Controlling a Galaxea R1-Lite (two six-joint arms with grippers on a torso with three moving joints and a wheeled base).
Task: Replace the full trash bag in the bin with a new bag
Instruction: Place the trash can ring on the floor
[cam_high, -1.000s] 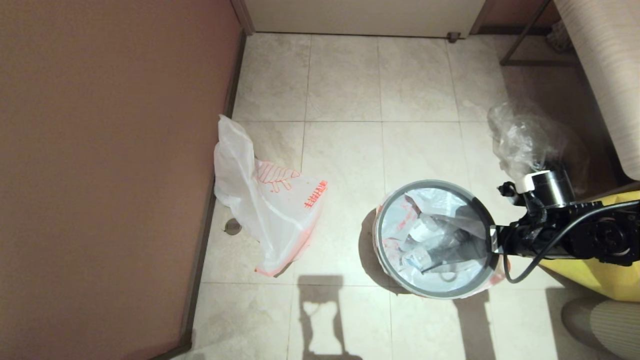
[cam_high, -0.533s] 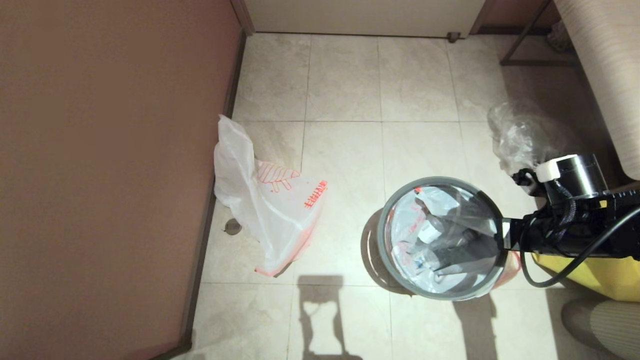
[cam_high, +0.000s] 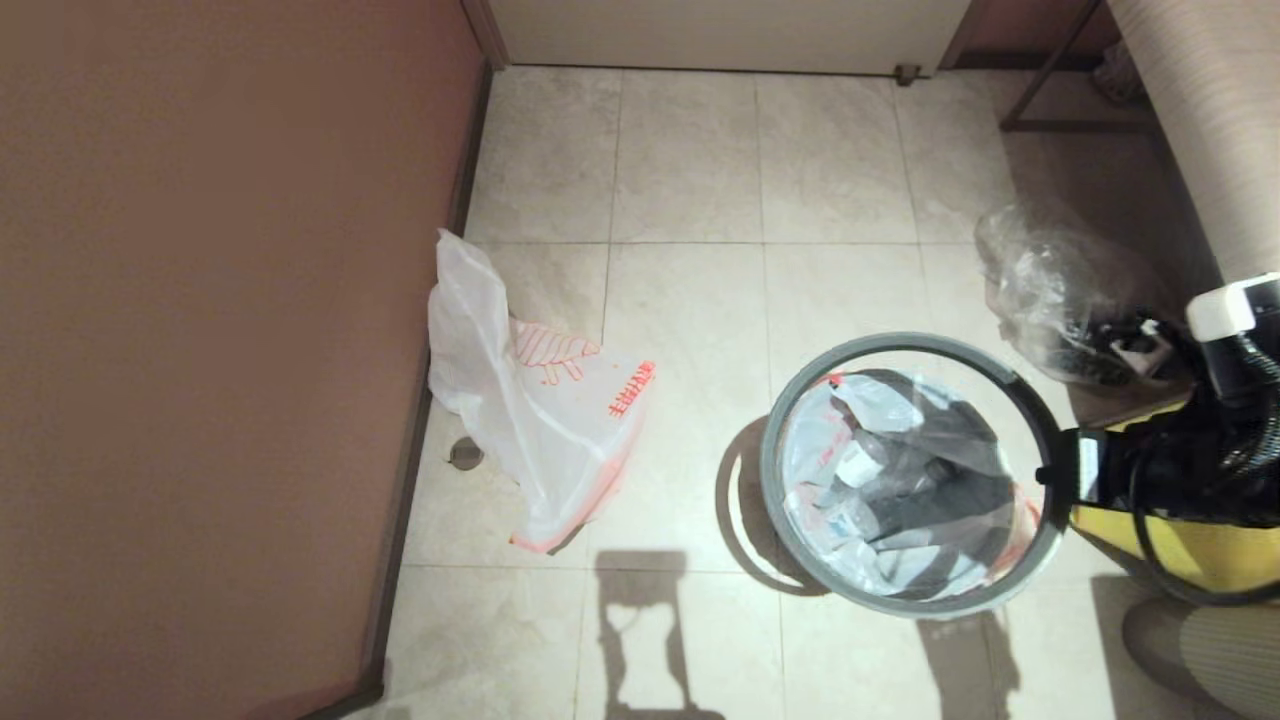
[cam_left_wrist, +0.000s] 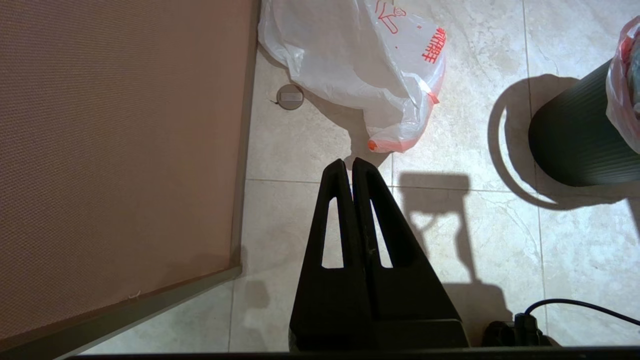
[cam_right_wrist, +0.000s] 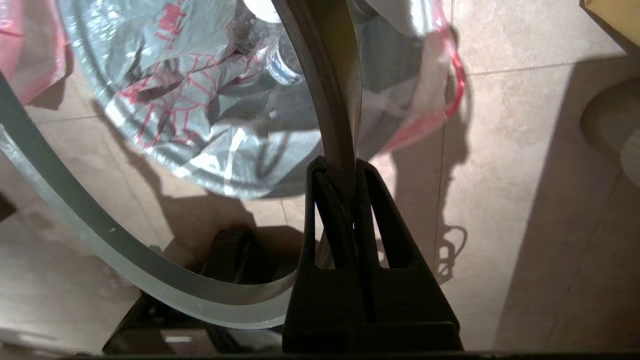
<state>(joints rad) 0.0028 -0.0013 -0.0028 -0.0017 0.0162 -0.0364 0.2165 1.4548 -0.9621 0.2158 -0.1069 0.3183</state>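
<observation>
rim ring (cam_right_wrist: 330, 100) between right jaws, in head and wrist views

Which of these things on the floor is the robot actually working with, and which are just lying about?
In the job:
full trash bag
bin
grey rim ring, pinched by right gripper
new bag

Lying about:
clear bag
yellow sack
left gripper, parked

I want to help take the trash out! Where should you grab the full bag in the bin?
Probably the loose orange-pink edge of the full trash bag, draped over the bin wall near the right tool. Come from above: the grey rim ring, pinched in that tool, is lifted off, so the edge hangs free.
</observation>
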